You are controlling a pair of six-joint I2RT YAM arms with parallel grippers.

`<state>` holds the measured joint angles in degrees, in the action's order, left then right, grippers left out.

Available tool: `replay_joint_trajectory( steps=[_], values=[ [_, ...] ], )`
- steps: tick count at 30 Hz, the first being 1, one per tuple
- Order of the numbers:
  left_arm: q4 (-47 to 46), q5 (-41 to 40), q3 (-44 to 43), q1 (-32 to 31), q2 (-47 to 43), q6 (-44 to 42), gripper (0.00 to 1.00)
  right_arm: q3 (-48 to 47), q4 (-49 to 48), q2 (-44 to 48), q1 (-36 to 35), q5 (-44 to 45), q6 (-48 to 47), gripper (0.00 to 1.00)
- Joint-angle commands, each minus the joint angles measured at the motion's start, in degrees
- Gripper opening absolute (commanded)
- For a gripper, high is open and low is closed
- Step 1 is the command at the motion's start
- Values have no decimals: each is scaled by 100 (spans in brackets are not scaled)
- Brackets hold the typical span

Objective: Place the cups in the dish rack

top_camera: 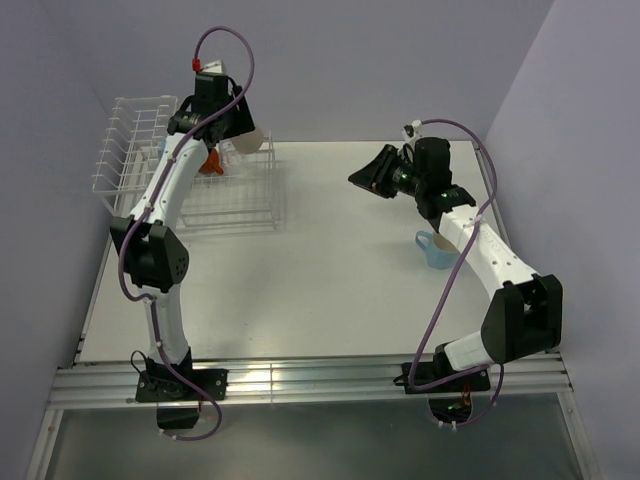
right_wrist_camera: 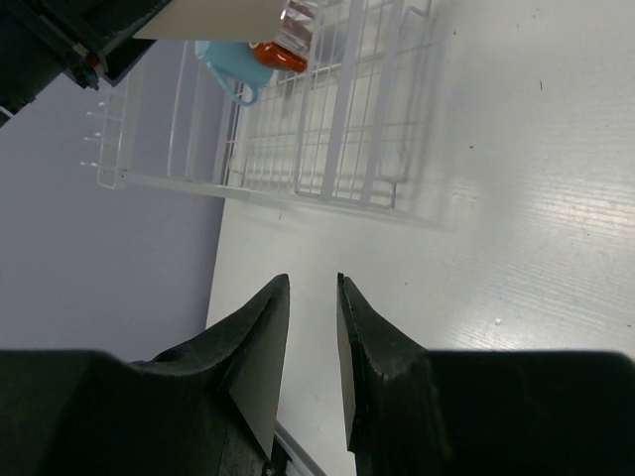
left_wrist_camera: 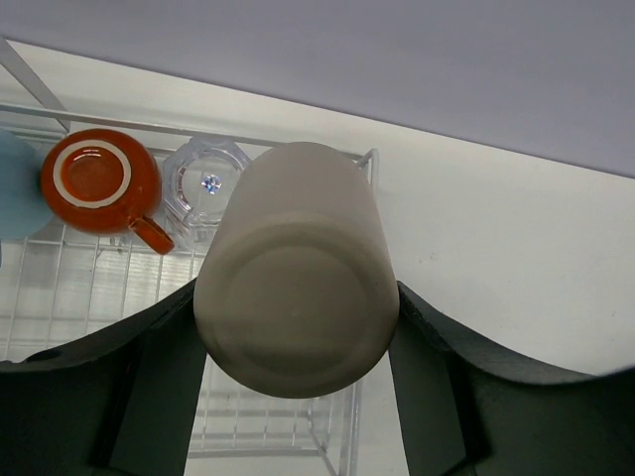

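My left gripper [top_camera: 243,137] [left_wrist_camera: 298,290] is shut on the beige cup [top_camera: 250,140] [left_wrist_camera: 296,268], holding it base toward the camera above the right end of the white wire dish rack [top_camera: 235,205] [left_wrist_camera: 342,436]. Below it in the rack sit the red-orange cup [top_camera: 210,163] [left_wrist_camera: 99,178], the clear tumbler [left_wrist_camera: 203,188] and a light blue mug [left_wrist_camera: 12,188] [right_wrist_camera: 233,61]. A second light blue mug [top_camera: 435,248] stands on the table beside my right arm. My right gripper [top_camera: 358,178] [right_wrist_camera: 312,280] hovers over the mid table, empty, its jaws a narrow gap apart.
The rack's taller plate-slot end [top_camera: 135,130] stands at the far left by the wall. The rack [right_wrist_camera: 327,129] lies well to the left of my right gripper. The purple walls close in behind and to the right of the white table [top_camera: 330,290].
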<state>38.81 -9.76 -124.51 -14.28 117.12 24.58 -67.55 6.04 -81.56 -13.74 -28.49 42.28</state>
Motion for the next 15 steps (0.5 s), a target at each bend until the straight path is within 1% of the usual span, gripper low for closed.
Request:
replay_joint_trajectory(
  steps=[1,15],
  values=[
    [-145,-202,-355,-39,118,-155,0,75,-86,88,-50,19,-141,33],
    [-172,-263,-627,-294,592,-419,0,242,-218,9,-59,-51,-168,33]
  ],
)
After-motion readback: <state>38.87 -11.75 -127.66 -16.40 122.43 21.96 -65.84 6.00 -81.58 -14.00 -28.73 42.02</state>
